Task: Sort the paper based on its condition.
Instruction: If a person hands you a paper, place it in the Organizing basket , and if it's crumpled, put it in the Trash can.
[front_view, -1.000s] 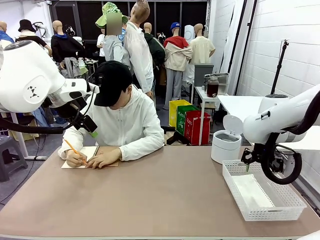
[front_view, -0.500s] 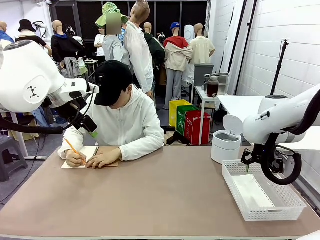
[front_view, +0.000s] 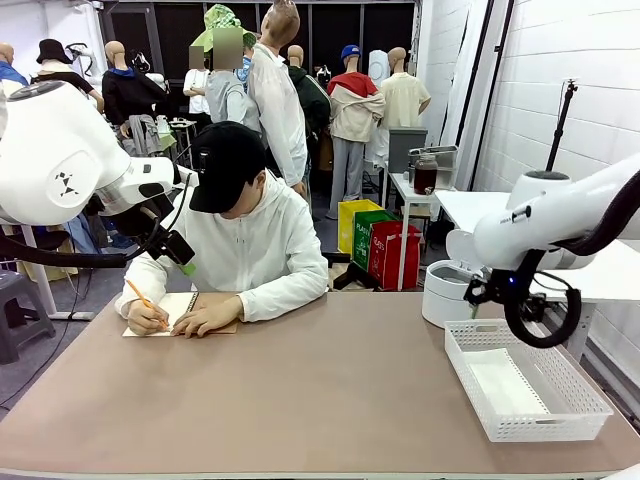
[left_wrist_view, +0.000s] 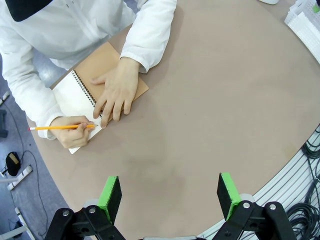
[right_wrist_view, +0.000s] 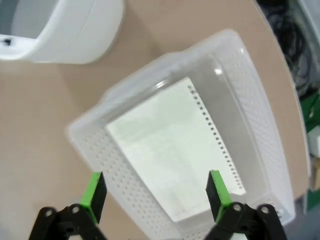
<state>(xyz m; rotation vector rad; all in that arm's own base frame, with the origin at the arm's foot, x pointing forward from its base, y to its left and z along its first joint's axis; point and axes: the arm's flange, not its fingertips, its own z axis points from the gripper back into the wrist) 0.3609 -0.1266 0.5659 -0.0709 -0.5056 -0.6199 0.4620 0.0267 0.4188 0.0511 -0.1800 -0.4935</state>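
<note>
Front view, working left to right. My left arm (front_view: 60, 150) bulks in high, well to the left of the basket (front_view: 520, 432), with its wrist angled down beside the person's shoulder. Left wrist view: my left pincer (left_wrist_view: 169, 196) hangs above the table (left_wrist_view: 210, 100), pads wide apart over bare brown surface.

At the far-left edge, well apart from the basket, a person bends over a notebook (left_wrist_view: 75, 95). One hand (left_wrist_view: 117, 92) lies flat on it, and the other hand (left_wrist_view: 72, 134) holds a pencil (left_wrist_view: 60, 127) to the page. Between the notebook and the basket the tabletop is open. The near edge curves just past my left pads, with cables beyond it.

Just behind the basket's far-left corner stands a white bin (front_view: 448, 292), lid raised. My right arm (front_view: 560, 225) reaches in above the basket's far end, forearm roughly level and wrist turned down. Right wrist view: my right pincer (right_wrist_view: 155, 191) hovers over one long wall of the basket, pads apart, gripping nothing.

Inside the basket a smooth paper sheet (right_wrist_view: 175, 145) lies flat on the floor, with a row of punched holes along one edge. The basket sits close to the table's right edge, and cables show beyond that edge.
</note>
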